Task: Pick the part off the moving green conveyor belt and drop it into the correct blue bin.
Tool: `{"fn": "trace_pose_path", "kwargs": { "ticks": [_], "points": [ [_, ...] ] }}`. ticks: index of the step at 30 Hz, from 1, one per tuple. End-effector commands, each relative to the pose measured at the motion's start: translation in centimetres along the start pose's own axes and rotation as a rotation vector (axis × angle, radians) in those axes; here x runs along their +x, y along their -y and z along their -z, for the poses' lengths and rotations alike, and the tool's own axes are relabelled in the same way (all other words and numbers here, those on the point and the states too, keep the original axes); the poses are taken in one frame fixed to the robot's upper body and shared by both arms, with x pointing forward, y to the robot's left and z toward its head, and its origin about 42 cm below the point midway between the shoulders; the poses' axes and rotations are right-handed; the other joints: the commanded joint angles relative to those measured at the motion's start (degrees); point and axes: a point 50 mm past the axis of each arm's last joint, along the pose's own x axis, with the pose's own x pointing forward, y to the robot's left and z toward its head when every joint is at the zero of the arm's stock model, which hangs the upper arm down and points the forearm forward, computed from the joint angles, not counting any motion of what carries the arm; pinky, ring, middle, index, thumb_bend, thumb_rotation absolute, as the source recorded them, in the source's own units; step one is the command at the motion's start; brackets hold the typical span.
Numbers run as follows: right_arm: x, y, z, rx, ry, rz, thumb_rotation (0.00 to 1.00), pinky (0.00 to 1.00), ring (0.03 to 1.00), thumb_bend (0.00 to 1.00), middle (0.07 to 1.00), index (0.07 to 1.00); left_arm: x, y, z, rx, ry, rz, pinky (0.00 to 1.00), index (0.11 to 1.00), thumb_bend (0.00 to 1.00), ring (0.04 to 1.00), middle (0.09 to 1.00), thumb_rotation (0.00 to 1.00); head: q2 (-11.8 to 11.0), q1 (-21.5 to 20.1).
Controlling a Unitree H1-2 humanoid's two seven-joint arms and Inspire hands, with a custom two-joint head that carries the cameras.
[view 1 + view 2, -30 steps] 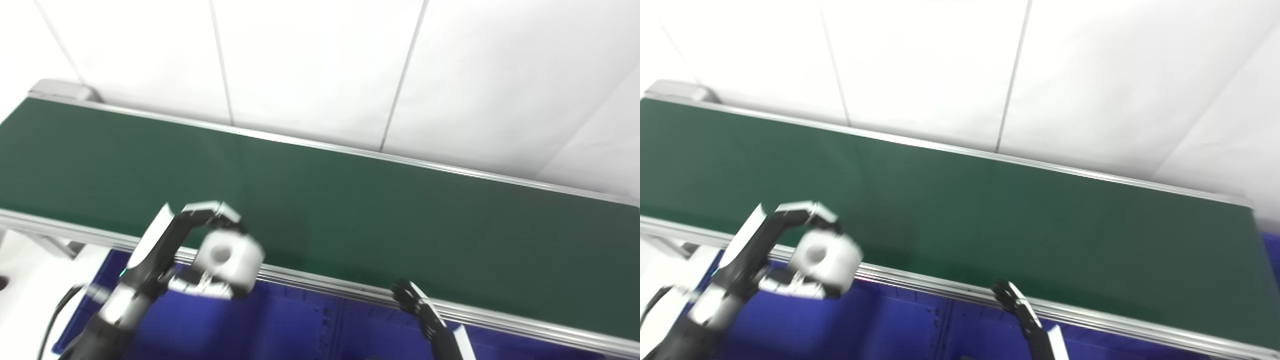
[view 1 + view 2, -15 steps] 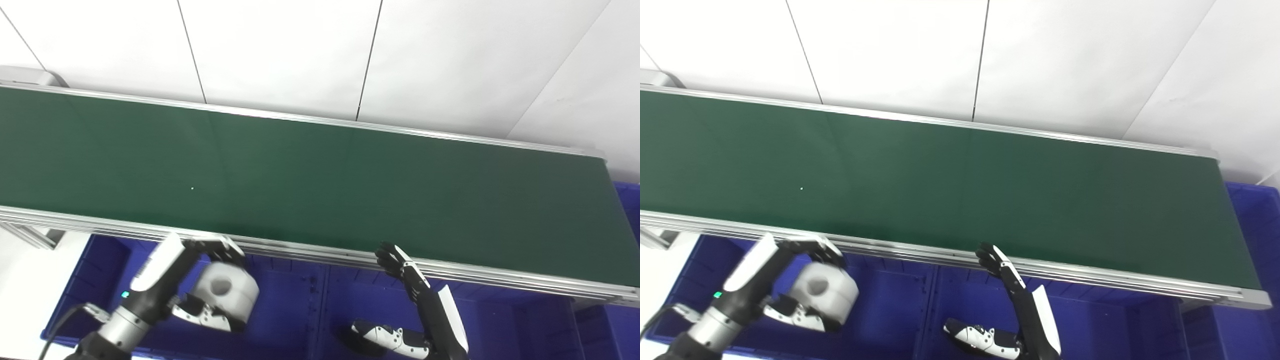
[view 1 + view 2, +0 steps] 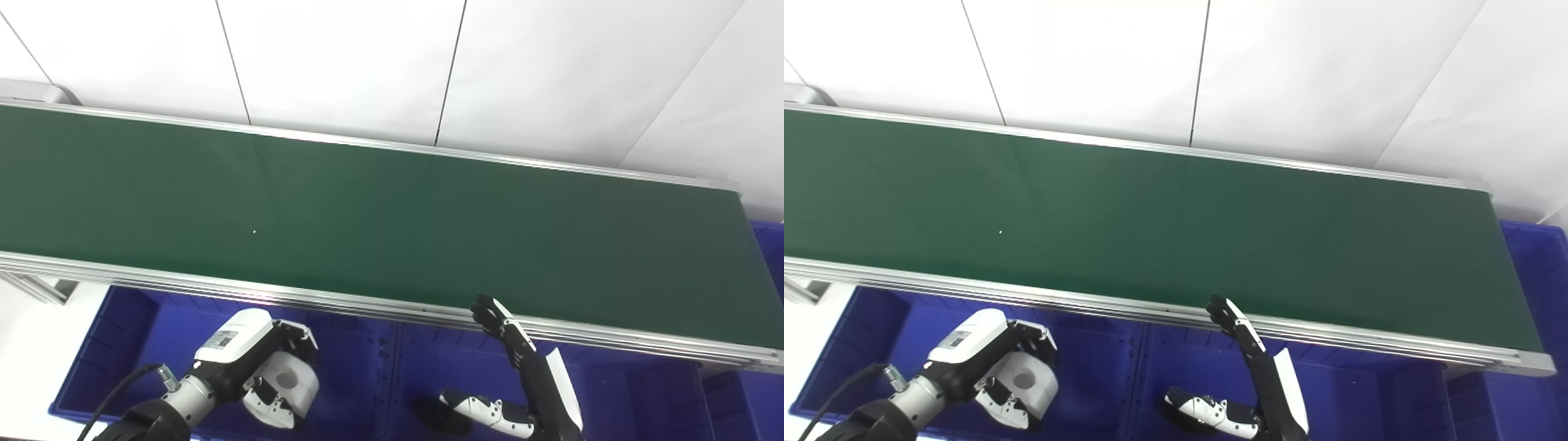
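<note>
Lowered part (image 3: 288, 384) within left hand (image 3: 269, 367)

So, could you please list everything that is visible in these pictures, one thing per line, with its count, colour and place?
Conveyor belt: one, dark green with silver rails, running across the middle of the view; no part lies on it.
White part: one, white, rounded with a hole in its face, held over the left bin.
Blue bins: at least two side by side, blue, below the near edge of the belt; another blue bin edge shows at the far right.
Wall panels: white, behind the belt.
Left hand: one, black and white, closed on the white part.
Right hand: one, black and white, open, fingers raised to the belt's near rail.
</note>
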Motion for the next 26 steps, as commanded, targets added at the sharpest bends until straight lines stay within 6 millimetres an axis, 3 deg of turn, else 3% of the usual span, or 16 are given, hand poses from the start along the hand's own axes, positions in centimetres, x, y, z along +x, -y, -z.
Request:
{"fn": "trace_pose_path", "kwargs": {
  "ticks": [1, 4, 8, 11, 14, 18, 26],
  "points": [
    [-0.1, 0.2, -0.8, -0.006, 0.023, 0.019, 0.33, 0.85, 0.863, 0.81, 0.872, 0.903, 0.0, -1.1, -0.6, 0.007, 0.037, -0.033, 0.80, 0.874, 0.73, 0.898, 0.911, 0.22, 0.0, 0.2],
    [-0.2, 0.2, -0.8, -0.012, 0.009, 0.007, 0.30, 0.86, 0.872, 0.82, 0.880, 0.911, -0.2, -1.2, -0.6, -0.130, 0.120, -0.086, 0.85, 0.907, 0.76, 0.925, 0.936, 0.39, -0.6, 0.4],
    [-0.4, 0.3, -0.6, -0.029, -0.019, -0.022, 0.27, 0.87, 0.891, 0.83, 0.897, 0.929, -0.8, -1.4, -0.9, -0.405, 0.234, -0.147, 0.89, 0.968, 0.77, 0.955, 0.978, 0.49, -1.5, 0.0],
    [-0.5, 0.4, -0.4, -0.053, -0.025, -0.037, 0.27, 0.86, 0.895, 0.83, 0.906, 0.937, -0.9, -1.0, -1.5, -0.532, 0.351, -0.172, 0.92, 0.974, 0.76, 0.967, 0.983, 0.49, -2.3, -0.2],
    [-0.6, 0.4, -0.3, -0.072, -0.030, -0.048, 0.27, 0.84, 0.889, 0.83, 0.911, 0.943, -0.9, -0.5, -2.1, -0.622, 0.454, -0.193, 0.94, 0.952, 0.75, 0.958, 0.962, 0.41, -2.6, -0.3],
    [-0.7, 0.3, -0.1, -0.085, -0.033, -0.060, 0.27, 0.79, 0.868, 0.84, 0.903, 0.942, -0.9, 0.7, -2.6, -0.712, 0.475, -0.196, 0.97, 0.955, 0.79, 0.964, 0.963, 0.34, -3.0, -0.4],
    [-0.4, 0.2, 0.3, -0.083, -0.050, -0.073, 0.29, 0.81, 0.875, 0.84, 0.906, 0.946, 0.1, 1.7, -1.1, -0.721, 0.424, -0.212, 0.98, 0.968, 0.82, 0.980, 0.984, 0.35, -4.0, 0.3]
  ]
}}
